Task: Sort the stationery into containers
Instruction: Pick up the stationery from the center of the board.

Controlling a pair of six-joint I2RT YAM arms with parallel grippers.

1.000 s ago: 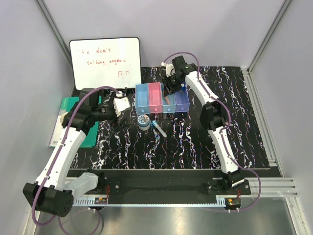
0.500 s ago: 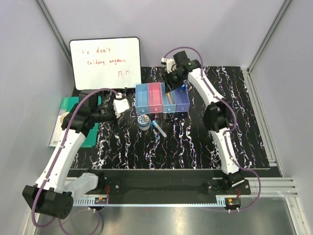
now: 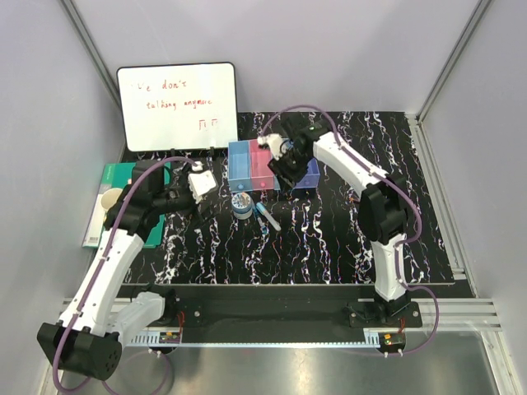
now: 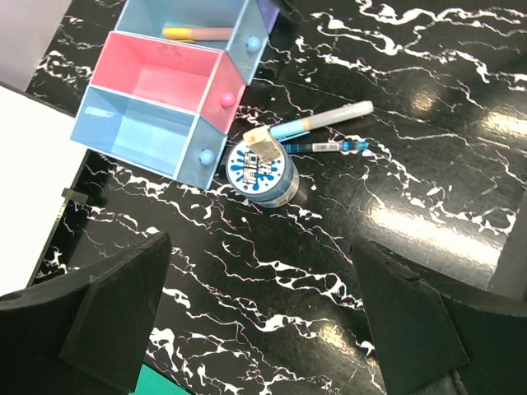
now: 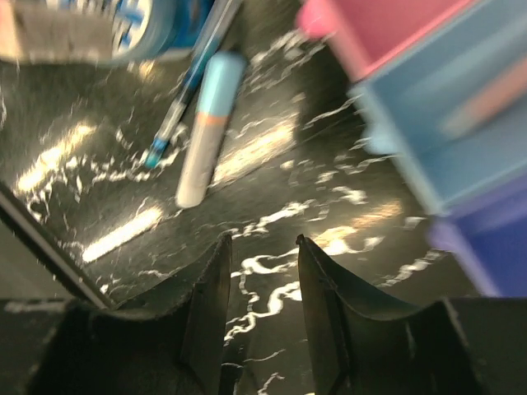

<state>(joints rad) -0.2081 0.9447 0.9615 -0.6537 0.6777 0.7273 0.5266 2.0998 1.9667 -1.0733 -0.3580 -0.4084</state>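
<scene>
Bench (image 3: 346, 239): black marbled. All the work sits left of centre, twd the far edge.
Containers (image 3: 240, 164): 4 joined bins in a row by the far edge, open tops up and knobs facing the near edge, so items can drop in from above.
Orange pen (image 4: 198, 33): lying inside the 3rd bin (lt blue), so it's sorted. 1st blue + pink bins look empty; purple bin mostly hidden.
Tape roll (image 4: 262, 171): flat on the bench, just beside the bin fronts on their near-edge side. Not sorted yet.
Blue-capped marker (image 4: 321, 123) + thin blue pen (image 4: 325, 147): loose on the bench, side by side and approx parallel, just beside the roll on its right-edge side. Both left to sort.
Right gripper (image 5: 262, 247): fingers a narrow gap apart, nothing btwn them. It's tilted down past the bins' near side w/ the marker ahead; view is blurred. Prob. heading for the next pick, likely the marker.
Left gripper (image 4: 259, 255): fingers wide apart, empty. Hangs over the bench on the left-edge side of the roll, well apart from it. Prob. staying clear of the R arm, or waiting on the roll.
Change vs 1 s ago: R gripper was at the bins' far side, above the 3rd/4th bin. Now it has crossed twd the near edge and a bit left, over the pink/3rd bin. L gripper has drawn back slightly twd the left edge. Roll, marker, thin pen, bins: no shift.
</scene>
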